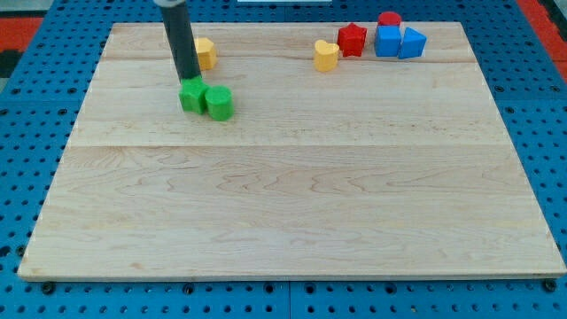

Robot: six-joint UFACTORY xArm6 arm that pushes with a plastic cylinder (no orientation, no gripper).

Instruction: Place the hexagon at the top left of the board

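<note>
2 green blocks sit touching in the board's upper left part, and our tip rests at the top edge of the left one, whose shape the rod partly hides. The right one looks like a green cylinder, though we cannot be sure. We carry no claw, only the rod, so nothing is held or clamped; we can only push. A yellow block lies just beyond the rod toward the view's top. Well apart at the top right cluster a yellow heart, red star, red cylinder, blue cube and blue triangle. We judge the hexagon needs nudging up and left.
</note>
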